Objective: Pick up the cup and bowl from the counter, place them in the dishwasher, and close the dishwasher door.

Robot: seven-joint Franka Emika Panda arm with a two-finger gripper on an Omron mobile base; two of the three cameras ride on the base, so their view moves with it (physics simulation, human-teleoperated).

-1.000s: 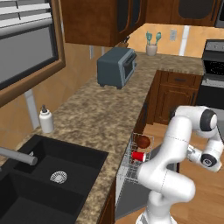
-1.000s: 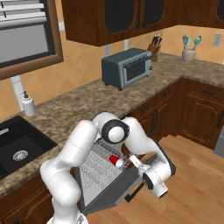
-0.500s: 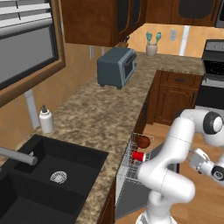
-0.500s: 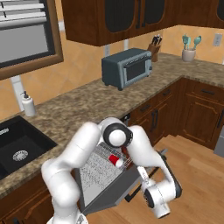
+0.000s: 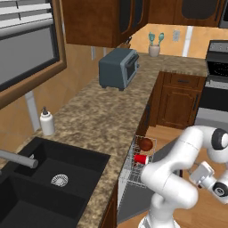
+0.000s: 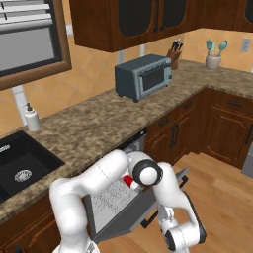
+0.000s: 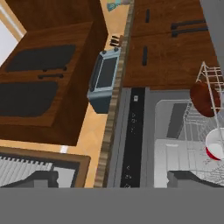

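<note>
The counter [image 5: 102, 111] runs from the top right to the lower left of the left base view. Under it, the dishwasher [image 5: 133, 187] is seen low in the middle, with its door [image 6: 128, 210] hanging down. In its rack, the bowl [image 5: 145, 144] and the cup [image 5: 140, 159] are set side by side. The gripper [image 5: 209, 182] is held wide open at the lower right, with nothing in it. Only the door is left. It should be pushed from below, slowly, until shut.

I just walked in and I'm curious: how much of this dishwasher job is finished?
Loading looks done: the cup and the bowl sit in the dishwasher rack. The end effector is open and empty. Left: the dishwasher door hangs open and needs closing.
</note>
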